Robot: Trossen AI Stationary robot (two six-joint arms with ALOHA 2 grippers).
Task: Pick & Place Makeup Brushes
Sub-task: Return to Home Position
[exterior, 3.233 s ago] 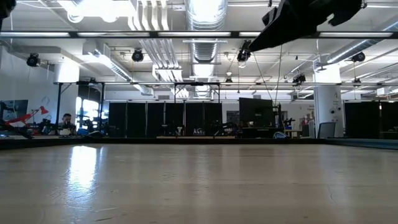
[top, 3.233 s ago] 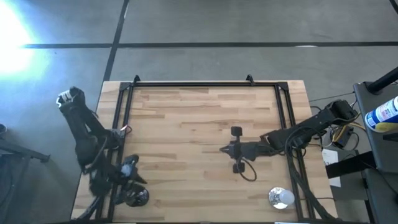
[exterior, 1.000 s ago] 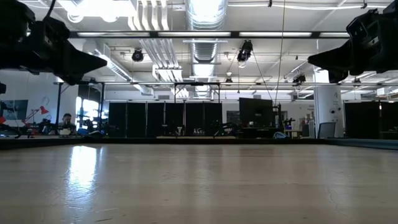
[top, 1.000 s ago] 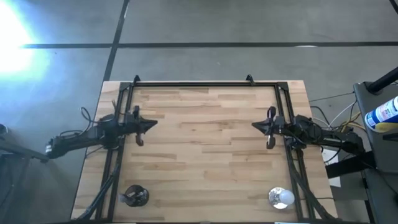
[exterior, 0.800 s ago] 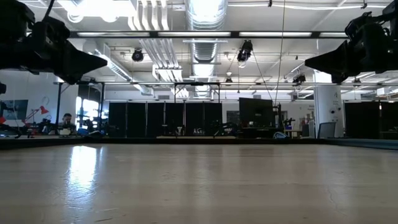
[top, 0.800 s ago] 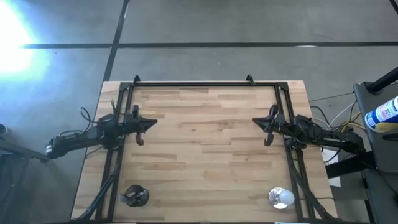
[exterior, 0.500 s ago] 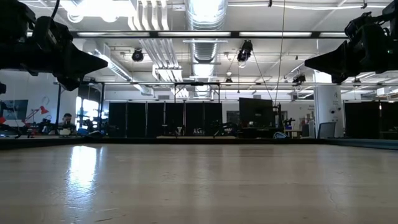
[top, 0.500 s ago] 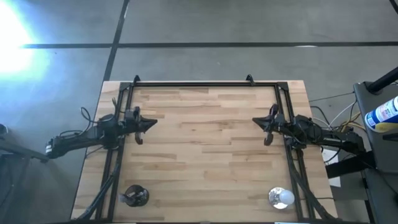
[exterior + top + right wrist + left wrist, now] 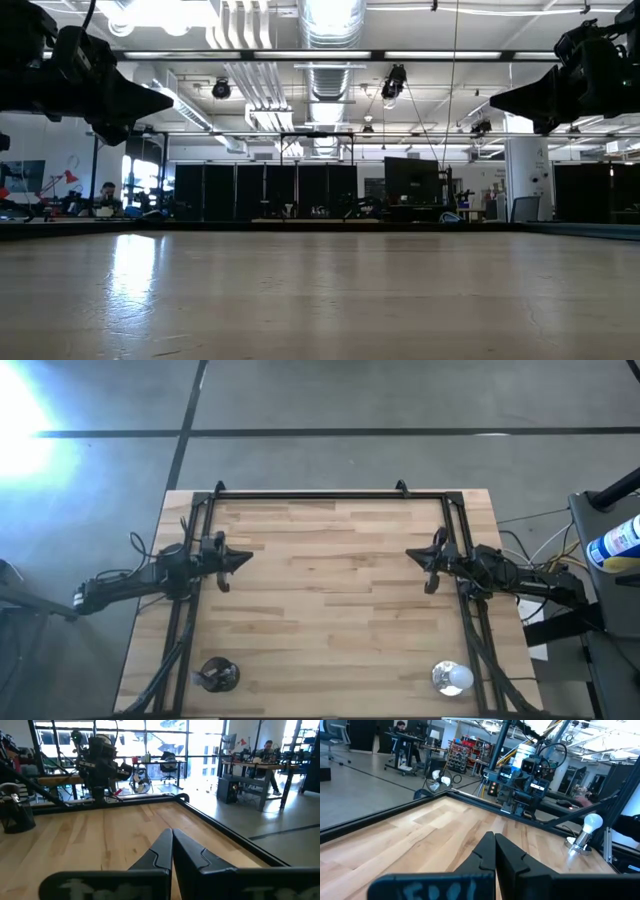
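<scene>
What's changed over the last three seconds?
Both arms pulled back: the left gripper moved from the makeup holder to the left edge; the right gripper retreated from the centre to the right edge. Both are shut, empty. Holder and silver-white object stayed put.

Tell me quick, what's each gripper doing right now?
Left gripper: shut, empty, over left side of the table.
Right gripper: shut, empty, over its right side.

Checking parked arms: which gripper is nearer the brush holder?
Left. The left gripper is on the same side of the table as the brush holder; the right gripper is across it.
</scene>
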